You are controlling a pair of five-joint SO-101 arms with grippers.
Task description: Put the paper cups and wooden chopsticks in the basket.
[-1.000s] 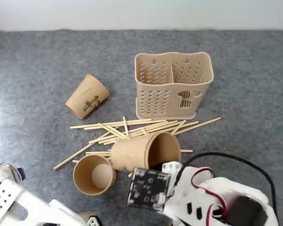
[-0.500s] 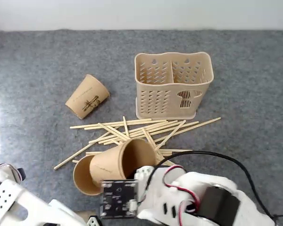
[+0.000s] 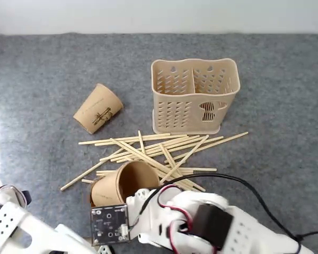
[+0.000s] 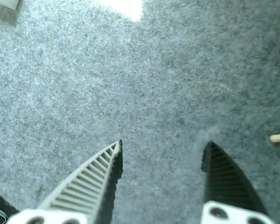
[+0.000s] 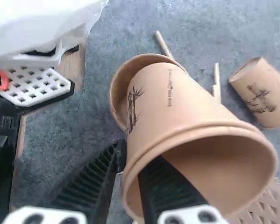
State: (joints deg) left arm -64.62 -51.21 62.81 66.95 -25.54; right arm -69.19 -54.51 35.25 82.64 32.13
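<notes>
Pinching the rim of a paper cup (image 5: 191, 126), right fingers (image 5: 168, 193), one inside, one outside; left fingers (image 4: 91, 186) apart over carpet (image 4: 154, 70).

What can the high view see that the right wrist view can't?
High view: the whole pile of chopsticks and the basket's two compartments. Right wrist view: up close, the right gripper pinching the cup's rim. Both: that tilted cup, and the printed cup lying on its side apart from it.
</notes>
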